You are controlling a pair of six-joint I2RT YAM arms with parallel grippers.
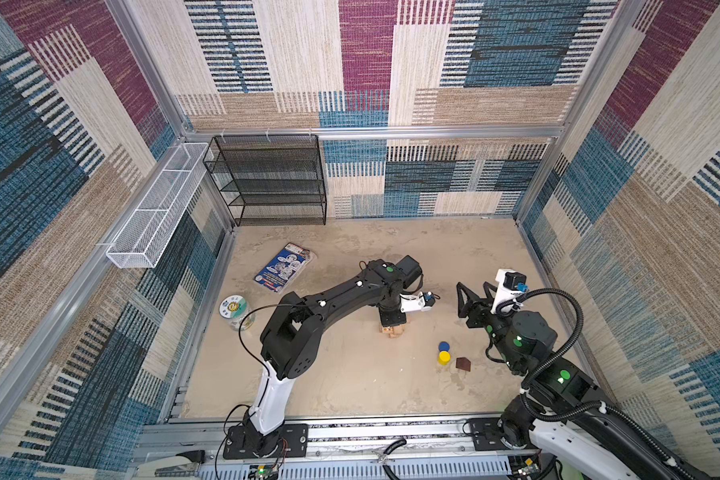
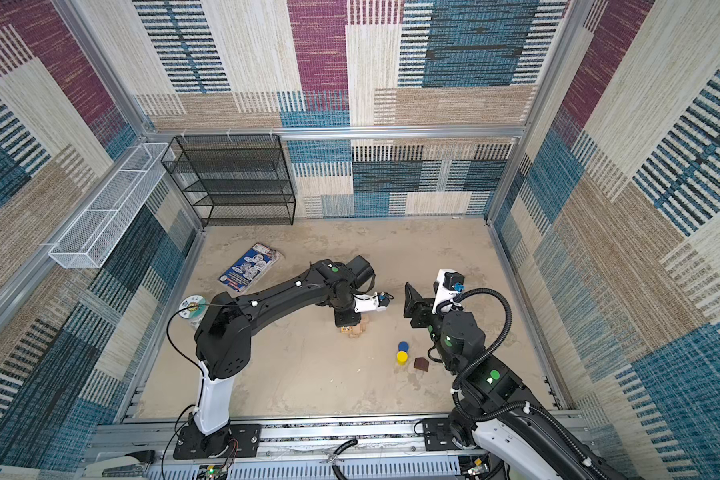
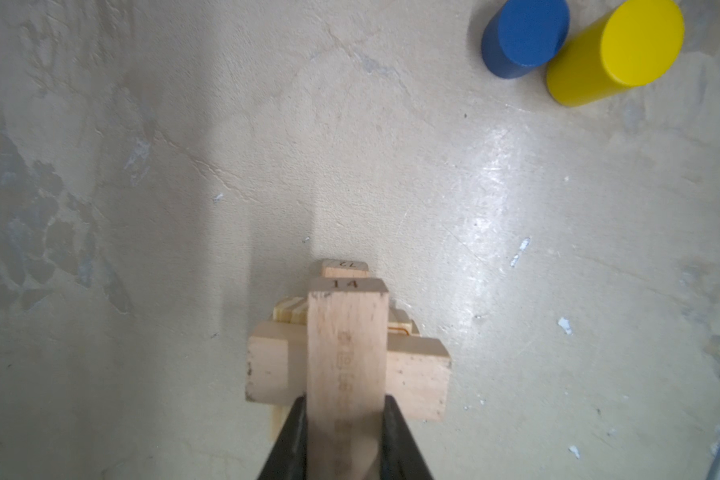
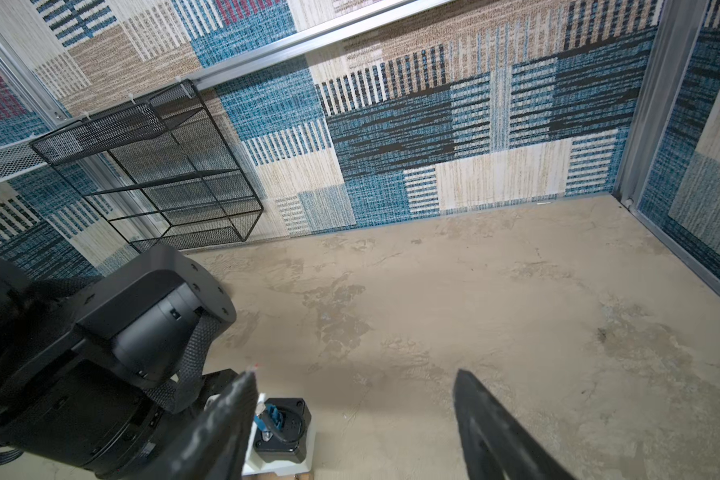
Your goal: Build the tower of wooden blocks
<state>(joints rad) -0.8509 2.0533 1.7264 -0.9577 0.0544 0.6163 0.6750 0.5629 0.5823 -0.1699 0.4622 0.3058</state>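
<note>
- Pale wood fills the lower middle of my left wrist view: my left end effector (image 3: 345, 415) is clamped on a pale wooden bar (image 3: 346, 345), one finger against each long side.
- That bar lies crosswise over the tower (image 3: 416, 374), a criss-cross stack of pale bars near the middle of the desk (image 1: 350, 382). I cannot tell whether it rests on the stack.
- The far end of the held bar carries the printed number 14.
- My right end effector (image 4: 354, 376) hangs above the desk to the right of the tower, fingers wide apart, nothing between them.
- Blue disc (image 1: 444, 346) and yellow cylinder (image 1: 444, 357) stand just beside each other, between the tower and my right arm.
- Near the cylinder but apart from it lies the dark-brown house-shaped piece (image 1: 463, 364).
- Blue printed packet (image 1: 284, 268) and round jar (image 1: 234, 311) sit well to the left.
</note>
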